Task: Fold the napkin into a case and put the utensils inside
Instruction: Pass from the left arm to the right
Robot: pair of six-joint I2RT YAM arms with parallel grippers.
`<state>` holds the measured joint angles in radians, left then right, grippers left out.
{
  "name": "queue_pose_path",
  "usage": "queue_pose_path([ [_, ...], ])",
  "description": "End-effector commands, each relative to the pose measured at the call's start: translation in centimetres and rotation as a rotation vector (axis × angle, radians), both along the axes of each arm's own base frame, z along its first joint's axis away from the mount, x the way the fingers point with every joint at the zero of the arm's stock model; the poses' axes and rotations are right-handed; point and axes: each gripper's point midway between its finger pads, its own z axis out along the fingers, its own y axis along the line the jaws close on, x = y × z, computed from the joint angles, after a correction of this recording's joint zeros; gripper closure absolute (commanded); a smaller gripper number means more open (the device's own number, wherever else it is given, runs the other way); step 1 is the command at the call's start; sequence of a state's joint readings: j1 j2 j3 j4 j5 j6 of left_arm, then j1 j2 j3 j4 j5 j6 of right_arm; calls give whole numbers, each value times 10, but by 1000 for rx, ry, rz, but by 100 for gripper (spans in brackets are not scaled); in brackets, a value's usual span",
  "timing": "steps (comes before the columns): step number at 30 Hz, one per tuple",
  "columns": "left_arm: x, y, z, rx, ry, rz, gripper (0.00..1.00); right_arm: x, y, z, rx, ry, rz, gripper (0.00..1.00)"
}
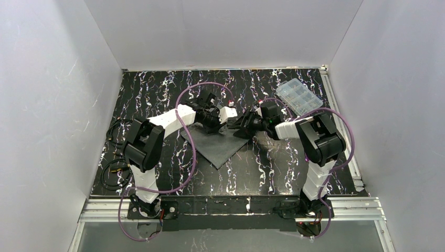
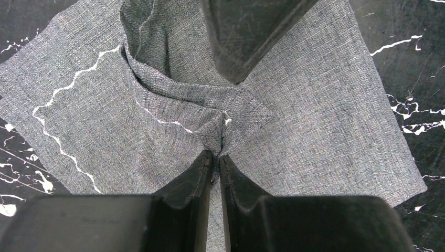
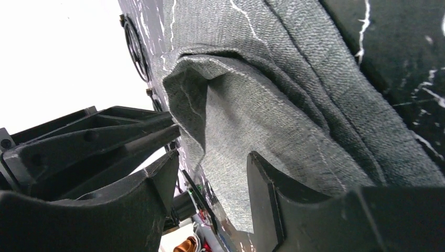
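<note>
The dark grey napkin (image 1: 220, 149) lies flat on the black marbled table (image 1: 157, 89), its middle lifted into a bunched fold. My left gripper (image 1: 226, 121) is shut on that fold, and the left wrist view shows cloth (image 2: 315, 105) pinched between the tips of the left gripper (image 2: 216, 156). My right gripper (image 1: 240, 126) faces it from the right and stands open (image 3: 212, 155), with the raised cloth (image 3: 262, 105) beside its right finger (image 3: 273, 199). One right finger (image 2: 241, 31) hangs over the fold. The utensils are out of view.
A clear plastic compartment box (image 1: 299, 96) sits at the table's far right. Black cables (image 1: 113, 173) lie along the left edge. Purple cables (image 1: 191, 157) loop off both arms. White walls close in three sides.
</note>
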<state>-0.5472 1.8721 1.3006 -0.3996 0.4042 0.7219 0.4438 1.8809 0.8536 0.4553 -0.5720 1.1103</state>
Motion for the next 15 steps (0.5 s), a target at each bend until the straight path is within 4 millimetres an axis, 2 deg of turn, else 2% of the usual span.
queue_pose_path([
  [1, -5, -3, 15, -19, -23, -18, 88, 13, 15, 30, 61, -82, 5, 41],
  [10, -7, -2, 15, -11, -22, -18, 87, 6, 40, 20, 57, -73, 54, 45],
  [15, -8, -1, 17, -7, -24, -13, 87, 5, 39, 16, 48, -70, 47, 64],
])
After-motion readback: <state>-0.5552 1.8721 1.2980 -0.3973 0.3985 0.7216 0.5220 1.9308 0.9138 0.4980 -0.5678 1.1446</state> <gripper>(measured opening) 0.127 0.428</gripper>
